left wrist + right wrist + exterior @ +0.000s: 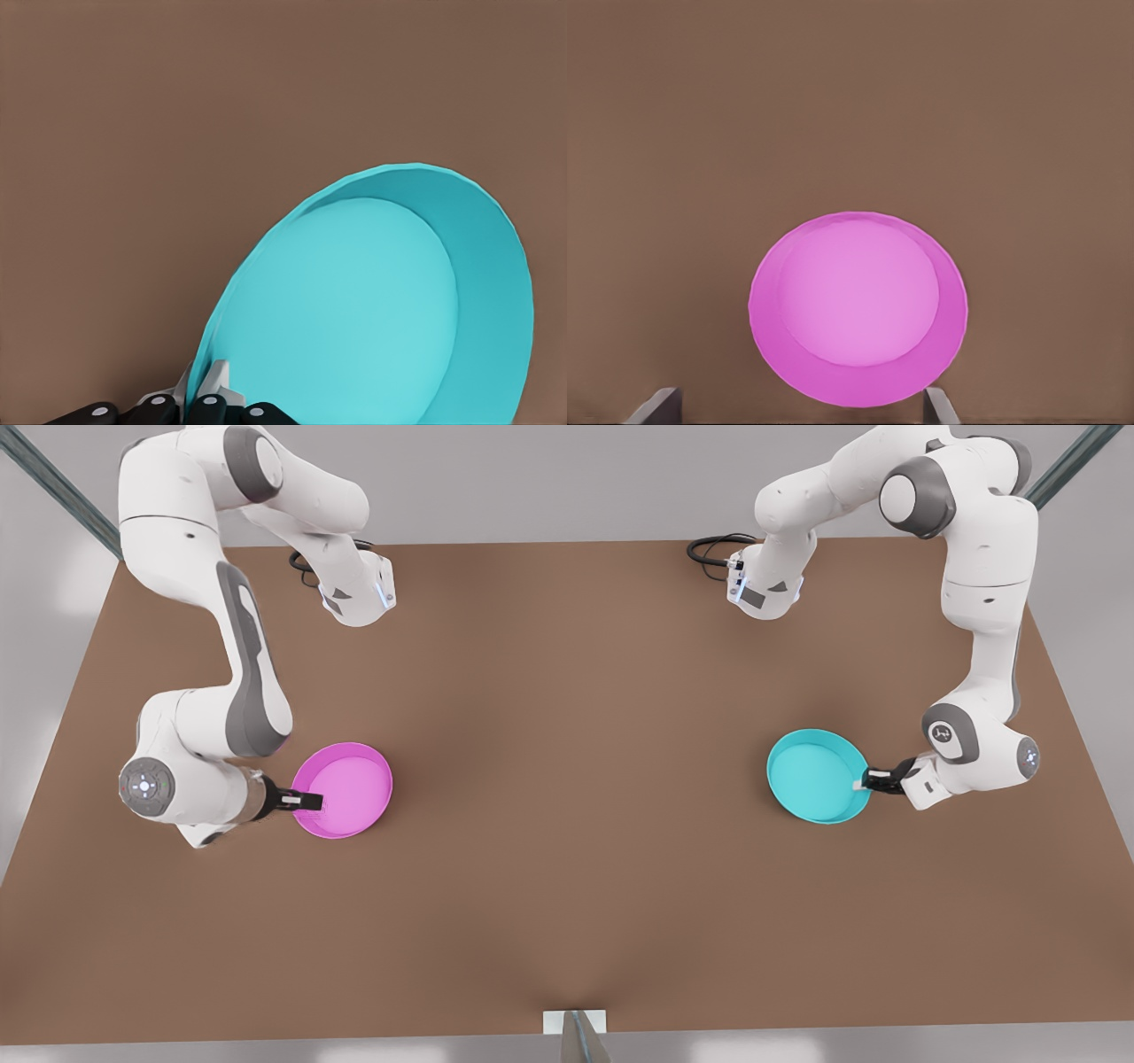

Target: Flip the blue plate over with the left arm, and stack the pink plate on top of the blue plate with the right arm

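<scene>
The blue plate (815, 775) lies open side up on the front view's right of the table. My left gripper (873, 781) is shut on its rim at the edge nearest that arm. In the left wrist view the fingertips (217, 382) pinch the thin turquoise wall of the blue plate (354, 310). The pink plate (345, 788) rests open side up on the front view's left. My right gripper (306, 801) is at its rim on the arm's side. In the right wrist view the right gripper (799, 412) stands open beside the pink plate (858, 305), holding nothing.
The brown table (567, 691) carries just the two plates, far apart, with a wide bare stretch between them. Both arm bases stand at the far edge with black cables (709, 549). A small metal bracket (574, 1023) sits at the near edge.
</scene>
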{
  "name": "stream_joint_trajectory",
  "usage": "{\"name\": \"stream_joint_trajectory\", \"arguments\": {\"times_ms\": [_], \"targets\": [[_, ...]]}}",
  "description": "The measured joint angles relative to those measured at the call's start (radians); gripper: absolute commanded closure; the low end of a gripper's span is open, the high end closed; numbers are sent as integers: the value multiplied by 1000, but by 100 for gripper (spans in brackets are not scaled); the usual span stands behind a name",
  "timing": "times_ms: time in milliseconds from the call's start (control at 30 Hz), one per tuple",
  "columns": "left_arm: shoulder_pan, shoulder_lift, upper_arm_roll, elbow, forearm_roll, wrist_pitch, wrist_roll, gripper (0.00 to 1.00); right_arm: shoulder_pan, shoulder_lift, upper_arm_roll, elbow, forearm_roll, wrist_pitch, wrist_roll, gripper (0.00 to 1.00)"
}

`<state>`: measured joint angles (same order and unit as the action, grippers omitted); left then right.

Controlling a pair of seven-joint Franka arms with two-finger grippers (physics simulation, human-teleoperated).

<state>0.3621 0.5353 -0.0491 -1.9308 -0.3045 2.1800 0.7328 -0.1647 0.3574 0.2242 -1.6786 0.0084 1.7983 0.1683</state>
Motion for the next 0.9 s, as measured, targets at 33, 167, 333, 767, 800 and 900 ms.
{"name": "stream_joint_trajectory", "arguments": {"times_ms": [33, 167, 333, 767, 800, 900], "targets": [[0, 0, 0, 5, 13, 0, -3, 79, -76, -36, 37, -128, 16, 123, -75, 0], [0, 0, 0, 9, 59, 0, -3, 79, -261, -32, 58, -246, 104, 151, -133, 0], [0, -8, 0, 59, 106, -90, -13, 79, -278, -32, 58, -311, 111, 151, -167, 0], [-57, -38, -20, 59, 111, -160, -78, 79, -279, 5, 58, -337, 145, 301, -260, 0], [-57, -41, -34, 59, 111, -168, -84, 79, -276, 7, 58, -337, 145, 307, -277, 0], [-92, -59, -62, 59, 112, -185, -146, 79, -283, 30, 58, -339, 147, 312, -282, 0]]}}
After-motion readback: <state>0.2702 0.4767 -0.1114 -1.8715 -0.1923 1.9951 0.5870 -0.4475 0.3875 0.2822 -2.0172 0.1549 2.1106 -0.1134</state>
